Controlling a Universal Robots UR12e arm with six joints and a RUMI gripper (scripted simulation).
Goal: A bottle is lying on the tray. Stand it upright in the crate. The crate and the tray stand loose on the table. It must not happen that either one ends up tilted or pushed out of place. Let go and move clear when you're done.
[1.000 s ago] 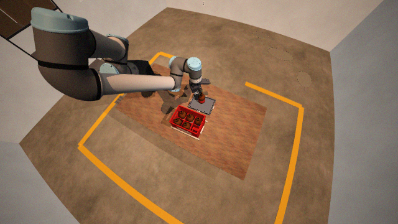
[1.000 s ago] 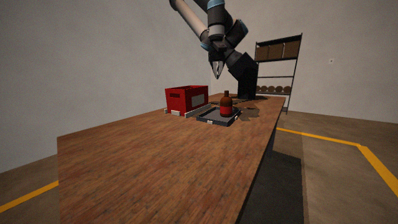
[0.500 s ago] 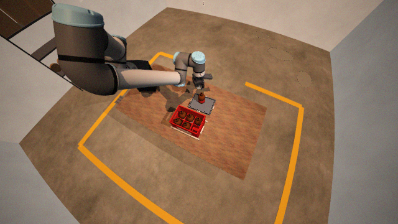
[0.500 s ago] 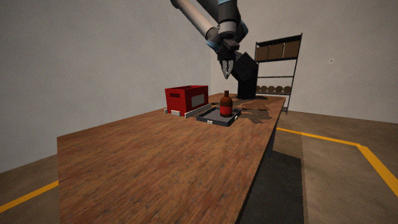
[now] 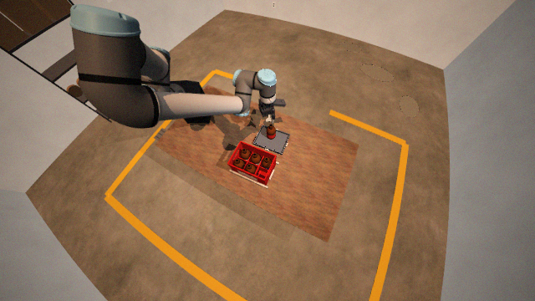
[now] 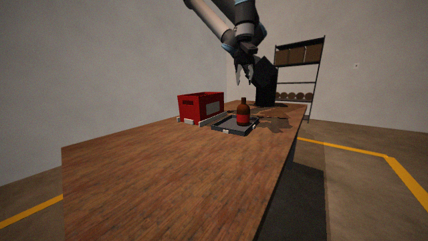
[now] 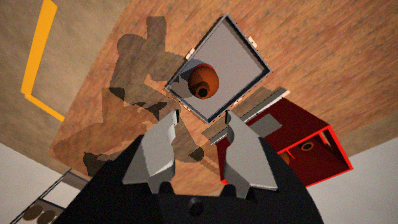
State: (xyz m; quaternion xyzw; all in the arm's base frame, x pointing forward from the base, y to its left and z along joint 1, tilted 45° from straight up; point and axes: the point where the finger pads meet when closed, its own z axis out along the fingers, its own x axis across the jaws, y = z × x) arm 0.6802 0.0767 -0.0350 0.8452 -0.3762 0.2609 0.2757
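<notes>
Okay, so, looking at a brown bottle point(image 5: 271, 131) point(image 6: 243, 114) point(image 7: 205, 79) with a red label, standing upright on the gray tray point(image 5: 276, 144) point(image 6: 225, 124) point(image 7: 232, 60), off toward one side rather than dead center. Right above, apart from the bottle neck: the tool point(image 5: 269, 119) point(image 6: 244, 84) point(image 7: 202, 110), fingers partway open, nothing between them, pointing down. Just beside the tray, a red crate point(image 5: 250, 174) point(image 6: 188, 112) point(image 7: 300, 120), with five more brown bottles point(image 5: 255, 158) in six compartments. All on the wooden desk point(image 5: 313, 180) point(image 6: 167, 167) point(image 7: 300, 30), with the arm point(image 5: 201, 104) point(image 6: 208, 20) reaching over. Way behind, a tall shelf rack point(image 6: 319, 67) with boxes up top.
</notes>
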